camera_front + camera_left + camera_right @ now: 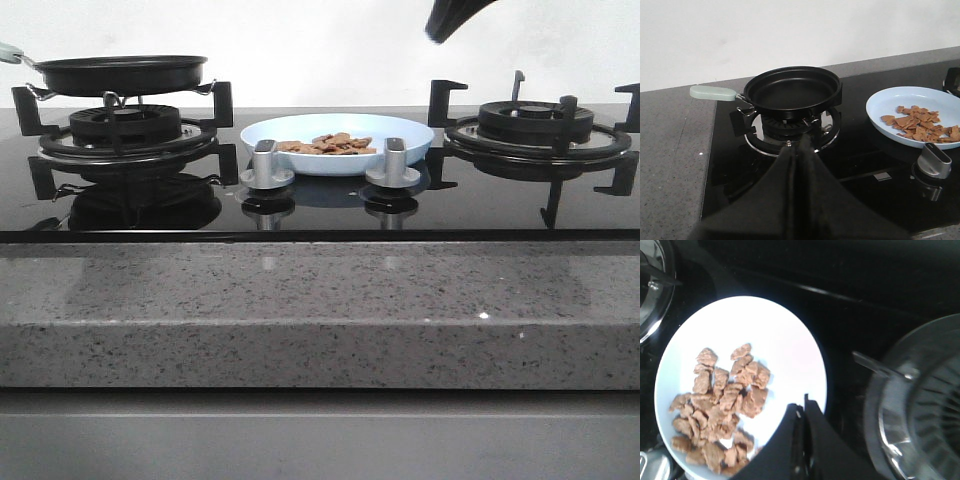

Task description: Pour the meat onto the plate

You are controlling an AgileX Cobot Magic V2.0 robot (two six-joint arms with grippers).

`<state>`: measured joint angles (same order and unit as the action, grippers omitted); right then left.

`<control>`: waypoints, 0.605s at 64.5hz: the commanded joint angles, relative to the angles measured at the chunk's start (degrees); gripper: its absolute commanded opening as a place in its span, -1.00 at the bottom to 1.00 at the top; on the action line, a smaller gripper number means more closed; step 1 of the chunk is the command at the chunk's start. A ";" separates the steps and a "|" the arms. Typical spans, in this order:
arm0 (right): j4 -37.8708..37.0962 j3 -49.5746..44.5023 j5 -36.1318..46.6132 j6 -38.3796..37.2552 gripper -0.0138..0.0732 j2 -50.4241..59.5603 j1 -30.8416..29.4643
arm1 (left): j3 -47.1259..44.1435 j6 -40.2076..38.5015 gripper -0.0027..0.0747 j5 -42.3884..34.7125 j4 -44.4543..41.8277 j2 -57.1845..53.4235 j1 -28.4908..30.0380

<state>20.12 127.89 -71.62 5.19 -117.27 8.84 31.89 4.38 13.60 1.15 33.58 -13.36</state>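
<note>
The pale blue plate [337, 144] rests on the black hob between the two burners, and the meat [327, 145] lies on it as a heap of thin light-brown pieces. From the left wrist the plate [890, 102] and the meat [917, 125] show off to one side; the right wrist looks straight down on the plate [785, 350] and meat [720, 400]. My left gripper [797, 145] is shut and empty, pointing at the burner under the pan. High above the plate's right rim, my right gripper [803, 407] is shut on nothing; its tip [440, 30] shows at the top of the front view.
A black frying pan [120, 72] with a pale green handle [712, 92] sits empty on the left burner [125, 128]. The right burner [535, 125] is bare. Two silver knobs [265, 163] [393, 160] stand in front of the plate. A grey speckled counter edge [320, 310] runs along the front.
</note>
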 commanded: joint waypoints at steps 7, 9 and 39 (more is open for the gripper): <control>-4.64 -7.27 6.45 1.34 -0.82 14.71 -0.19 | 1.67 -0.62 -0.98 -4.77 -0.05 0.01 -0.42; -5.59 -10.15 7.85 1.34 -0.82 17.07 -0.19 | 1.67 -0.62 -0.98 -4.77 -0.05 0.01 -0.42; -6.64 -66.88 44.26 4.51 -0.82 54.59 -0.19 | 1.67 -0.62 -0.98 -4.77 -0.05 0.01 -0.42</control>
<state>13.44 66.97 -35.61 9.14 -69.03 8.84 31.89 4.38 13.60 1.15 33.58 -13.36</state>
